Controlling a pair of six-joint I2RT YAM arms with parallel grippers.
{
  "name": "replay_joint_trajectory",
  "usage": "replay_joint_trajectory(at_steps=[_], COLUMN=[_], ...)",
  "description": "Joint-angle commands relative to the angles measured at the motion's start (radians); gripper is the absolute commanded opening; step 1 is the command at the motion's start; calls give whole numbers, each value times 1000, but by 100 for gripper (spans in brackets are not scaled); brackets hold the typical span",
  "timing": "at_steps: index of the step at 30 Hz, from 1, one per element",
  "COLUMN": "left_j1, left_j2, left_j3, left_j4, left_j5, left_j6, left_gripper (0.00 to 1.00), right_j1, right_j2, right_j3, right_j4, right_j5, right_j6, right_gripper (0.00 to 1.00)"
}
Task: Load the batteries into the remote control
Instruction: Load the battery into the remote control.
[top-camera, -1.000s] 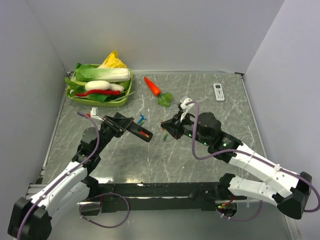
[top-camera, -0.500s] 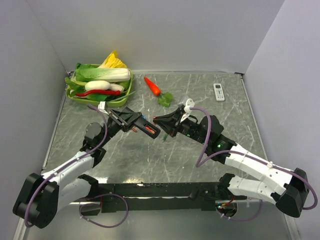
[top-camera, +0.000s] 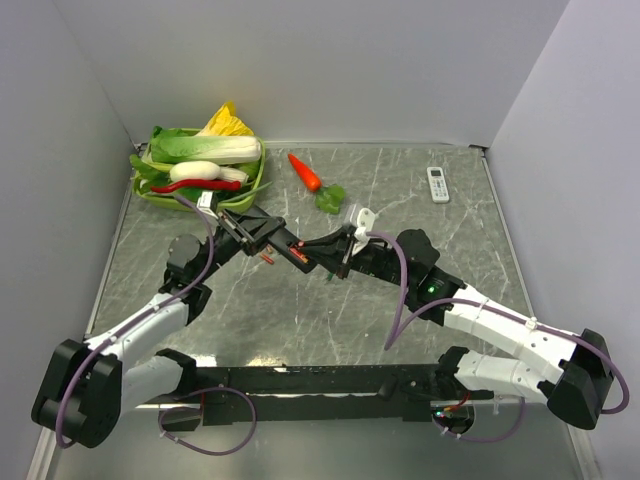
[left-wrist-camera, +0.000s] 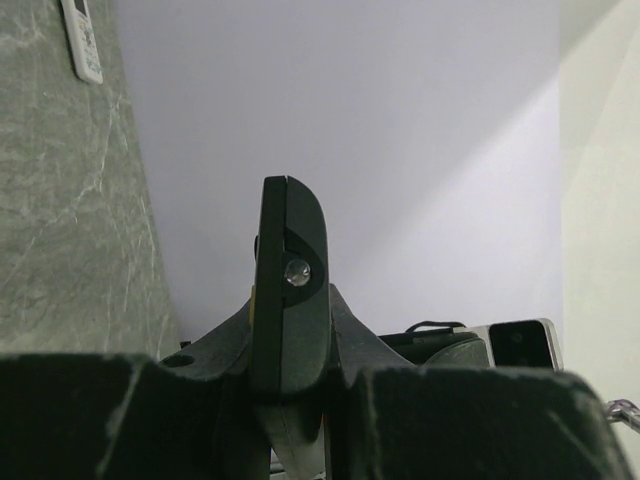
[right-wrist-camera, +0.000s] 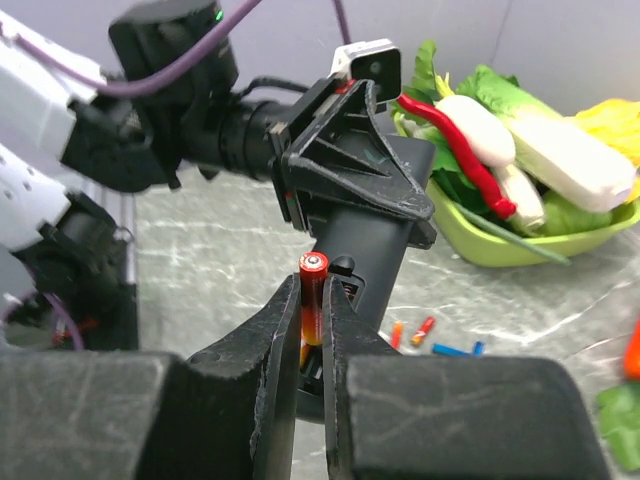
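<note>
Alignment counts: right gripper (right-wrist-camera: 312, 292), pinching a red battery (right-wrist-camera: 313, 268), should seat it squarely in the remote control (right-wrist-camera: 362, 238) that the left gripper (left-wrist-camera: 290, 342) clamps.

Both arms reach inward, their grippers close together above mid-table. The left arm (top-camera: 150, 318) angles forward and right, the left gripper (top-camera: 252, 232) clamped on the remote (left-wrist-camera: 289, 290). The right arm (top-camera: 490, 322) stretches left, the right gripper (right-wrist-camera: 311, 292) pinching a battery (right-wrist-camera: 313, 270) between its fingers.
</note>
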Motion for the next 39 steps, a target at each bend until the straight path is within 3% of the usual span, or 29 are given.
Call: replay_joint_trajectory(at_steps=[1, 8, 18, 25, 39], left_j1=[21, 44, 55, 59, 59], left_j2=[-11, 25, -7, 27, 24], left_j3=[82, 148, 182, 119, 148], left_j4=[6, -44, -137, -5, -40], left_j5=[78, 212, 221, 229, 253], left_j6=[3, 34, 89, -37, -12], left_gripper=[2, 2, 2, 2, 2], right_j1=[-4, -20, -63, -88, -129], right_j2=[-20, -14, 13, 24, 119], right_j3=[-8, -5, 57, 52, 52], right_j4=[-9, -52, -197, -146, 119], right_j5=[-98, -230, -362, -419, -463], right_j6=[-129, -258, -375, -337, -222], right_gripper=[0, 0, 6, 6, 6])
